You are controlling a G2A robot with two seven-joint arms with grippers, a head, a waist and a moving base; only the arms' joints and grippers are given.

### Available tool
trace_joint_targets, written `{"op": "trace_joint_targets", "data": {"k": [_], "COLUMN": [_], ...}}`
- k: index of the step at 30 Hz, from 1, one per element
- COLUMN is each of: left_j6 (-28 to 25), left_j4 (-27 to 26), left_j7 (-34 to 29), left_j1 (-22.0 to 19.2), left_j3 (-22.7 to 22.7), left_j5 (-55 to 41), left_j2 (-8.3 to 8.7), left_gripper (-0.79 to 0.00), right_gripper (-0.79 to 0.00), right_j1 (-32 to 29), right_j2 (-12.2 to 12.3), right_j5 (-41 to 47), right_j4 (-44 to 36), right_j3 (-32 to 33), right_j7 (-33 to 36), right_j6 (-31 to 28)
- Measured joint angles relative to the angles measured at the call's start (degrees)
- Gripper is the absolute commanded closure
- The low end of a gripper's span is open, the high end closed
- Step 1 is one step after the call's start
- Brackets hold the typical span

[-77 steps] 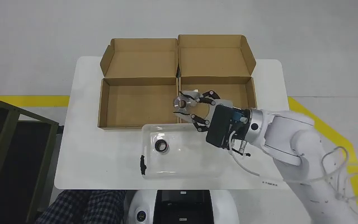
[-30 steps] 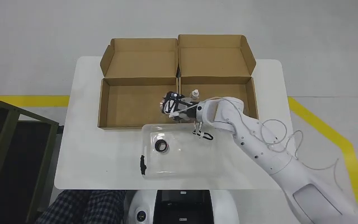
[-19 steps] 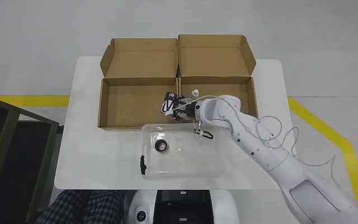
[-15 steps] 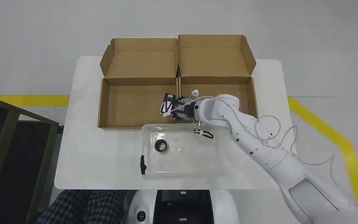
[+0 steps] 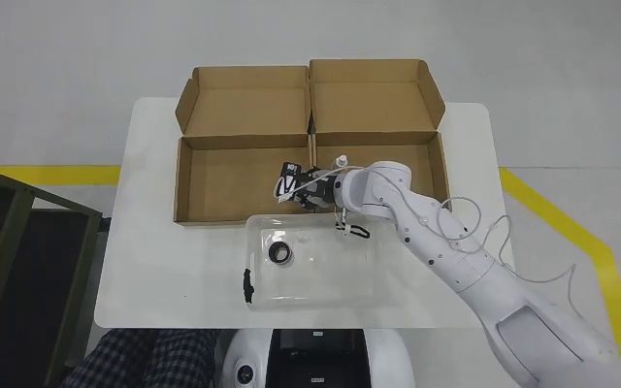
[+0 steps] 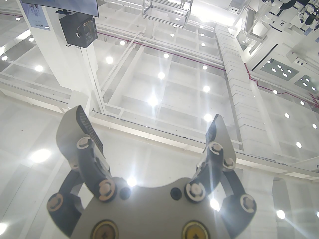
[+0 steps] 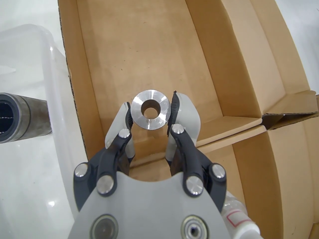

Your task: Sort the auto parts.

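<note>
Observed from the floor beside the rig: the white table carries two open cardboard boxes side by side at the upper centre of the top view, the left box and the right box, the left with a bare floor where it can be seen, the right holding a small white-capped bottle. Below them sits a clear plastic tub. The right gripper is over the left box, close to its right-hand wall and near the lower right corner of that box, with both ribbed pads pressed against the outer rim of a metal ring. The ring is held flat face toward the wrist camera, hole visible, apparently clear of the box floor, though the gap cannot be confirmed. The left gripper points up at the ceiling, its fingers spread wide and holding nothing. Remaining in the tub are a steel sleeve at centre left and a small black piece by the lower left wall. Assessment of the ring: solid machined metal, likely heavy for its bulk, fully rigid, not fragile, with a smooth, slippery surface. A hold across the outer rim, as now, appears the soundest, since the pads sit on opposite sides. A loose pinch could let it twist or slide out.
</note>
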Motion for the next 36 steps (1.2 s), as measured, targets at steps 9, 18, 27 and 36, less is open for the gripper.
{"op": "trace_joint_targets", "data": {"k": [9, 18, 27, 36], "left_j6": [0.00, 0.00, 0.00, 0.00], "left_j4": [0.00, 0.00, 0.00, 0.00], "left_j7": [0.00, 0.00, 0.00, 0.00], "left_j1": [0.00, 0.00, 0.00, 0.00], "left_j3": [0.00, 0.00, 0.00, 0.00], "left_j5": [0.00, 0.00, 0.00, 0.00], "left_j2": [0.00, 0.00, 0.00, 0.00], "left_gripper": [-0.785, -0.785, -0.785, -0.785], "right_gripper": [-0.332, -0.329, -0.339, -0.345], "right_j1": [-0.06, -2.09, -9.43, -16.79], "right_j2": [-0.41, 0.75, 3.13, 4.66], "right_j5": [-0.57, -0.27, -0.48, -1.59], "right_j4": [-0.83, -7.86, -22.01, -31.06], "right_j3": [0.74, 5.23, 10.88, 12.92], "right_j7": [0.14, 0.52, 3.17, 3.65], "right_j6": [-0.50, -1.96, -4.85, -7.79]}}
